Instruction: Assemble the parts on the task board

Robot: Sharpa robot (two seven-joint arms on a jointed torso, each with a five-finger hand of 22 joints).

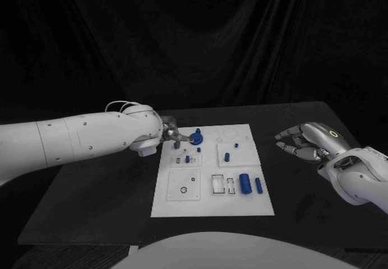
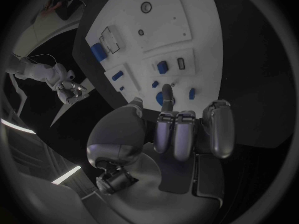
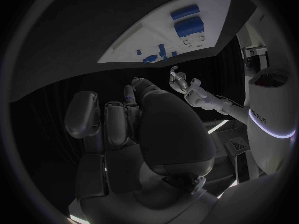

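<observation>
The task looks to be in its middle part. On the white rectangular task board [image 1: 212, 171], some small blue parts already stand in the upper plates, while two larger blue cylinders [image 1: 250, 184] lie loose near the lower right of the board, so I judge that they are not yet assembled. The left silver hand [image 1: 175, 137] is over the upper left of the board and its fingertips are at or just above a round blue part [image 1: 198, 136], which is on the board; the hand is not holding it. The right silver hand [image 1: 305, 142] hovers over the black table [image 1: 97, 202], well apart from the board, fingers loosely curled, holding nothing. The left wrist view shows one finger [image 2: 166, 95] reaching to this blue part [image 2: 160, 99], which the head view shows less clearly. In the right wrist view the board [image 3: 149, 37] is far away, and that hand [image 3: 134, 122] is empty.
</observation>
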